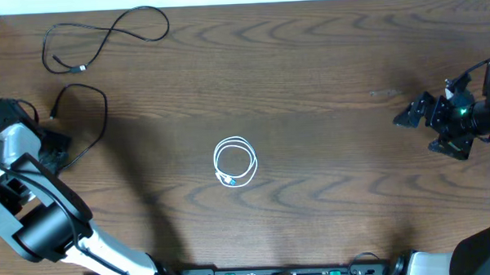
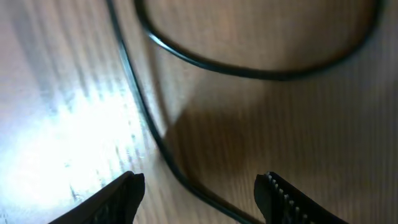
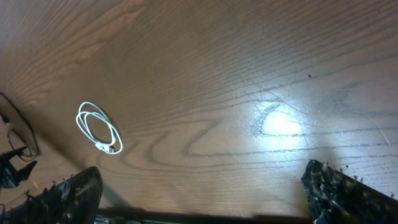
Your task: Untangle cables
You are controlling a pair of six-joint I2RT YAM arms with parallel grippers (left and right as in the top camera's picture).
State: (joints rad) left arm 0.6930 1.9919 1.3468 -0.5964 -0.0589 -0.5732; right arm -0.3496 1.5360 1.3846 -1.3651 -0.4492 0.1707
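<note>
The white cable (image 1: 234, 162), far black cable (image 1: 107, 40) and near black cable (image 1: 105, 110) are laid well apart; little seems left. The left gripper (image 2: 199, 186) and right gripper (image 3: 202, 186) are held spread, empty.

Worktop (image 1: 324, 61) showing mid-brown, with darker wavy grain lines running across it. Glare is paling it in patches under both wrist cameras. White cable (image 1: 216, 161) standing out bright against the brown. Far black cable (image 1: 111, 33) and near black cable (image 1: 104, 110) reading as thin dark lines. Left tool (image 2: 199, 186) and right tool (image 3: 202, 186) both showing black. Green light (image 1: 460, 109) glowing on the black right arm (image 1: 481, 117). Left arm (image 1: 110, 250) showing white shells over black.
</note>
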